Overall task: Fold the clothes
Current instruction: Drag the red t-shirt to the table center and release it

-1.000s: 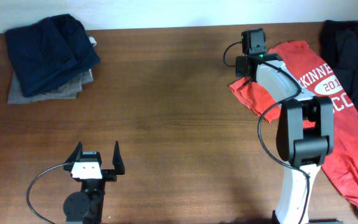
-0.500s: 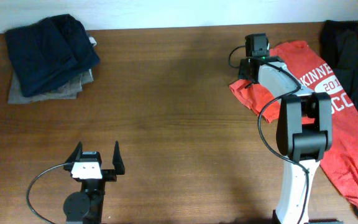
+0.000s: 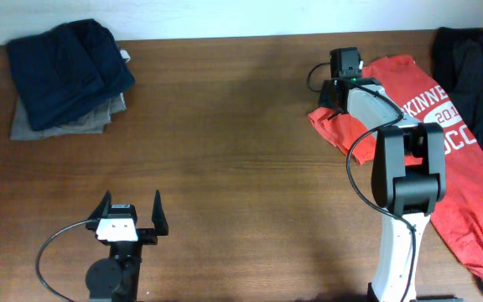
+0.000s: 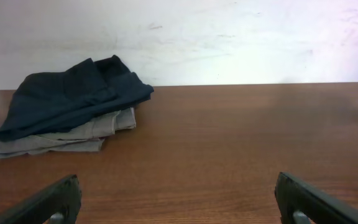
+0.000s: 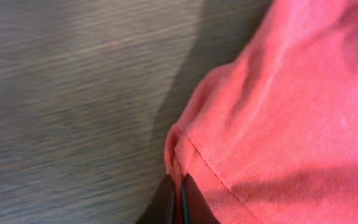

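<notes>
The clothes in hand are a red-orange T-shirt (image 3: 443,159) with white lettering, lying spread at the right side of the table and partly hidden by the right arm. My right gripper (image 3: 327,107) sits at the shirt's left sleeve. In the right wrist view its jaws (image 5: 178,199) are pressed together with the hemmed sleeve edge of the shirt (image 5: 278,112) pinched between them. My left gripper (image 3: 131,210) rests near the front left of the table, far from the shirt. Its two fingers stand wide apart over bare wood (image 4: 179,202) and hold nothing.
A folded stack of dark navy and grey garments (image 3: 70,75) lies at the back left corner, also seen ahead in the left wrist view (image 4: 67,99). A dark garment (image 3: 476,75) lies at the back right beside the shirt. A white wall borders the table's far edge.
My right gripper came down slightly and then shut on the sleeve edge, which has bunched a little. The left arm has not moved.
</notes>
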`<state>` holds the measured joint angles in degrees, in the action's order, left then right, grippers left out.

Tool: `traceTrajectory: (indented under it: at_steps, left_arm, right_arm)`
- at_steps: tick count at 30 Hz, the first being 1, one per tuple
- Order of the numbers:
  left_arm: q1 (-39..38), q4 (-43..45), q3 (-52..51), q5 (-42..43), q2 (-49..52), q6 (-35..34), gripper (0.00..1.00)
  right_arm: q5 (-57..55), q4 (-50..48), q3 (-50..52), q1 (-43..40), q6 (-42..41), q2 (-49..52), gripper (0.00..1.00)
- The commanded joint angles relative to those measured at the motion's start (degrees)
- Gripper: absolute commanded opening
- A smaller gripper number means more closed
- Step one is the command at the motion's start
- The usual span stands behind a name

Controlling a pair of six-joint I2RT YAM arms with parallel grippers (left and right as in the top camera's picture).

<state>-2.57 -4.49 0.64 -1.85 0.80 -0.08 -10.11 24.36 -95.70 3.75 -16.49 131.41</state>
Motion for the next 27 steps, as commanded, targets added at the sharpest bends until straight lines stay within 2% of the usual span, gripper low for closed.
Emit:
traceTrajectory:
  at_steps: [1,10,20,25,27]
  left_arm:
    - [0.28,-0.26,-0.13,0.63,-0.44,-0.15,0.99]
    - [0.28,-0.26,-0.13,0.63,-0.44,-0.15,0.99]
    - [0.28,-0.26,-0.13,0.63,-0.44,-0.15,0.99]
    - [0.28,-0.26,-0.13,0.63,-0.44,-0.15,0.99]
    - [0.28,-0.26,-0.13,0.63,-0.44,-0.13,0.99]
  right_arm:
    - [9.84,-2.40,-0.72,2.67,-0.57,0.81,0.04]
    - [11.67,-8.70,-0.74,14.23,-0.70,0.81,0.04]
    - [16.46,-17.92,-0.74,30.62,-8.04,0.81,0.04]
    - [19.96,-20.55,-0.74,35.87,-8.13,0.81,0.04]
    - [21.31,-21.03,-0.76,37.42,-10.64,0.81,0.04]
